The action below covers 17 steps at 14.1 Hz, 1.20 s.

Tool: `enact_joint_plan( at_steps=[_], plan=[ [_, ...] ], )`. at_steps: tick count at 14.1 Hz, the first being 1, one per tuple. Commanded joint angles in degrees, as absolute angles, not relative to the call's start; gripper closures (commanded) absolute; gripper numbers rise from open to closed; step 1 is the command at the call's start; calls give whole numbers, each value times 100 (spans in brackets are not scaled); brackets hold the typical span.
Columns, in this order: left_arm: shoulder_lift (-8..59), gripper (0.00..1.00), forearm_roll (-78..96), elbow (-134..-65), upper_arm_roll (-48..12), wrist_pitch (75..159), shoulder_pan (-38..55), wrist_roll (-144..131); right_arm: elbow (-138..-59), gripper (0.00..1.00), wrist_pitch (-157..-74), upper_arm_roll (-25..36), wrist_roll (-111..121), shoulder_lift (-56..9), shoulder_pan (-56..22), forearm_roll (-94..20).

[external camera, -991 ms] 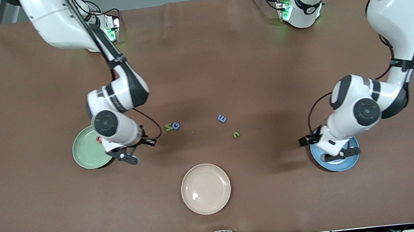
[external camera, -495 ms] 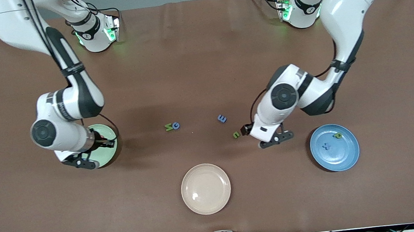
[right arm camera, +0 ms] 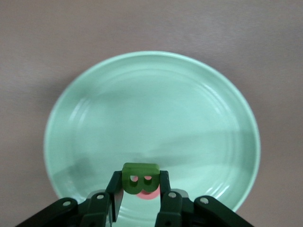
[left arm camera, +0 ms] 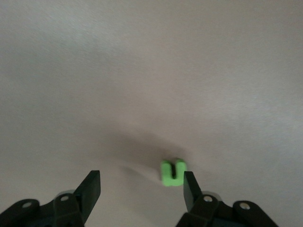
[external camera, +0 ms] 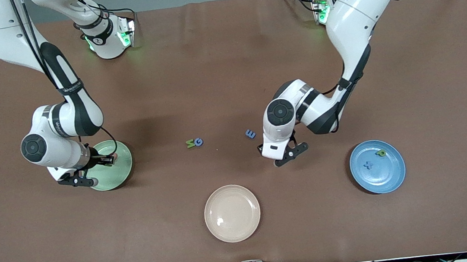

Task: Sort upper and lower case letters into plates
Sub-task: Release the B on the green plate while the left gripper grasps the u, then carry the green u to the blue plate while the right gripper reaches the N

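The right gripper (right arm camera: 140,196) hangs over the green plate (external camera: 123,177) and pinches a green letter B (right arm camera: 140,178) between its fingers. A pink letter (right arm camera: 149,195) lies in that plate, right under the B. The B looks like a big letter, so the step in hand seems to be dropping it into the green plate. For that, the fingers only need to let go (a little lower first would be safer, so it does not bounce out).

The left gripper (left arm camera: 140,189) is over the bare table, between the green plate and the blue plate (external camera: 390,175), closer to the blue one. Its fingers are spread apart and hold nothing. A small green letter (left arm camera: 173,171) lies on the table just beside one finger, under the gap between the two. To pick it up, the gripper should slide over until the letter sits in the middle, go down, and squeeze.

The blue plate has a blue letter (external camera: 368,165) and a green letter (external camera: 381,153) in it. On the table between the two plates lie a green M (external camera: 190,143) touching a blue G (external camera: 198,142), and a blue E (external camera: 250,134) by itself. The beige plate (external camera: 234,230) sits nearer to the front camera than the green plate.
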State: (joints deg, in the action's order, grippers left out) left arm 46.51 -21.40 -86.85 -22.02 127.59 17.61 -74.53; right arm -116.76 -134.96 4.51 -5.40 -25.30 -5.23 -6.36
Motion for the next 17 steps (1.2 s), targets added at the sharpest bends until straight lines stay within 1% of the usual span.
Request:
enact_joint_plan(
  at_steps=[1, 4, 6, 7, 9, 10, 12, 13, 15, 16, 17],
  plan=[
    [4825, 23, -2197, -8323, -2162, 12718, 1854, -7664, -11848, 97, -13675, 334, -81, -2408, -142, -598],
    [4922, 27, -2197, -8323, -2162, 12980, 1863, -7682, -11848, 95, -13764, 334, 246, -2522, 44, -615],
    [4992, 30, -2206, -8323, -2162, 13130, 1863, -7673, -11856, 87, -13799, 334, 246, -2584, 53, -624],
    [5018, 31, -2206, -8323, -2162, 13131, 1863, -7655, -11856, 86, -13808, 334, 246, -2601, 53, -633],
    [5036, 34, -2206, -8323, -2162, 13131, 1872, -7664, -11848, 80, -13808, 316, 237, -2654, 35, -659],
    [5036, 39, -2206, -8332, -2162, 13131, 1863, -7655, -11848, 79, -13816, 316, 237, -2680, 35, -659],
    [5097, 51, -2215, -8332, -2162, 13131, 1872, -7638, -11830, 79, -13816, 308, 237, -2742, 26, -659],
    [5115, 55, -2215, -8332, -2162, 13131, 1889, -7629, -11821, 74, -13808, 308, 237, -2742, 18, -659],
    [5115, 63, -2215, -8332, -2162, 13131, 1898, -7638, -11769, 0, -13729, 308, 194, -2716, 18, -668],
    [5115, 69, -2224, -8323, -2162, 13131, 1890, -7620, -11690, 0, -13607, 299, 176, -2681, -9, -668],
    [5115, 79, -2241, -8332, -2162, 13131, 1898, -7603, -11507, 0, -13214, 273, 97, -2620, -78, -677]
  ],
)
